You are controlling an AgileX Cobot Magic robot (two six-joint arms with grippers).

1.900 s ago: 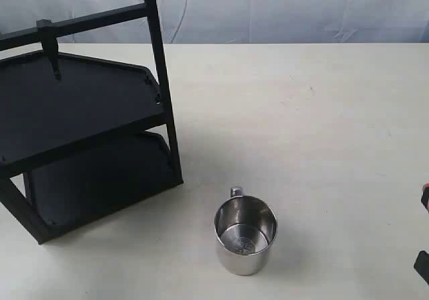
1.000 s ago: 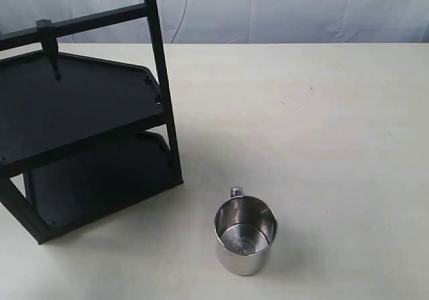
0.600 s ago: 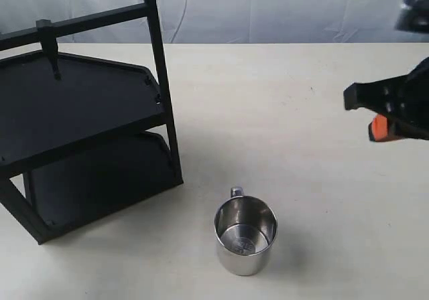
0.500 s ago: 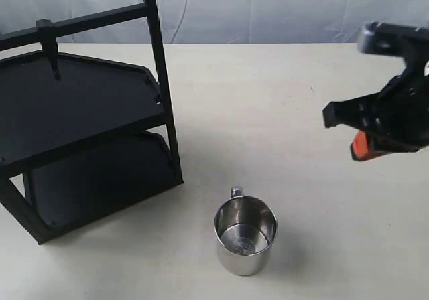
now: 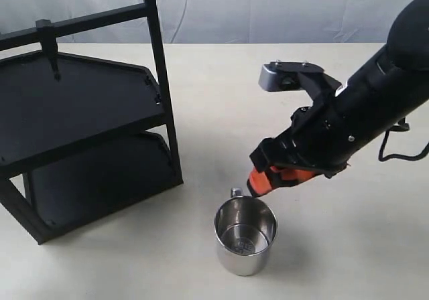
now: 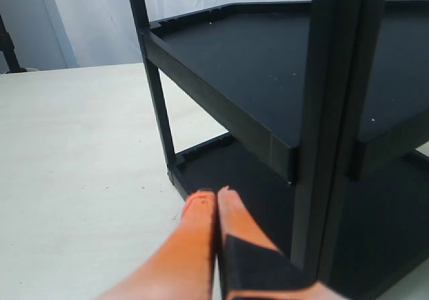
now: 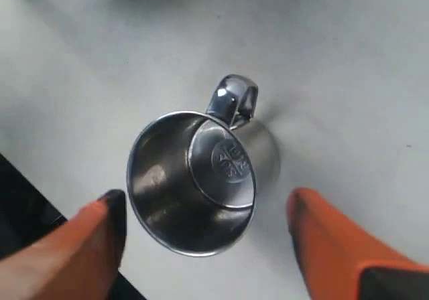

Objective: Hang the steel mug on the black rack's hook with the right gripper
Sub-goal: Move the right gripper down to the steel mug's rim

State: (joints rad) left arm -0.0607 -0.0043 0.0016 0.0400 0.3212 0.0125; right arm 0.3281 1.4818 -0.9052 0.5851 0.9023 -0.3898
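The steel mug [image 5: 245, 237] stands upright on the table, mouth up, with its looped handle [image 5: 236, 193] turned toward the far side. My right gripper [image 5: 263, 182] hovers just above and behind the mug's rim, near the handle. In the right wrist view the mug [image 7: 191, 193] sits between the spread orange fingers [image 7: 322, 243] of the right gripper [image 7: 206, 196], which is open and touches nothing. The black rack [image 5: 80, 106] stands at the left, and the hook [image 5: 51, 51] hangs bare from its crossbar. My left gripper [image 6: 216, 195] is shut beside the rack's lower tray [image 6: 221, 163].
The cream table [image 5: 322, 86] stretches between the rack's front post [image 5: 164, 92] and the right arm. A white cloth backdrop [image 5: 268, 5] closes the far side. The rack's upper tray [image 6: 268, 79] fills much of the left wrist view.
My right arm has swept in from the right edge, leftward and down, until its open fingers hang over the mug. The mug and the rack have not moved.
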